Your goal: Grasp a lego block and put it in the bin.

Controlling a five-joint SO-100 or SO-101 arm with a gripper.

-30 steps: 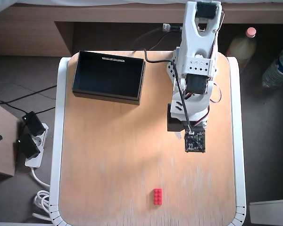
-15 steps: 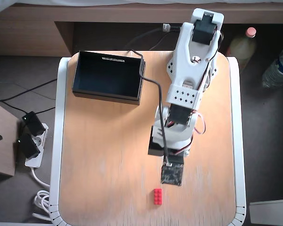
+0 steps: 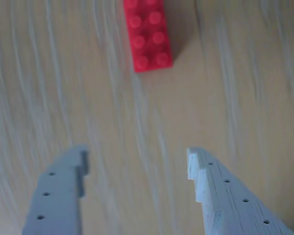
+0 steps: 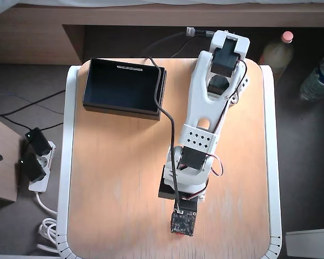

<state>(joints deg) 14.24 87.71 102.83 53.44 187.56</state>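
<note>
In the wrist view the red lego block point(image 3: 148, 33) lies flat on the wooden table, studs up, at the top centre and cut off by the top edge. My gripper point(image 3: 136, 154) is open and empty, its two grey fingers spread wide. The block lies ahead of the fingertips, clear of them. In the overhead view the white arm point(image 4: 205, 108) reaches toward the table's near edge. The wrist camera board point(image 4: 183, 221) covers the gripper and nearly all of the block. The black bin point(image 4: 124, 86) stands at the table's far left corner, with a white label strip on its far rim.
The wooden table has a white rim point(image 4: 69, 162). A black cable point(image 4: 173, 135) runs from the bin's side along the arm. On the floor are a power strip point(image 4: 36, 162) at left and bottles point(image 4: 318, 78) at right.
</note>
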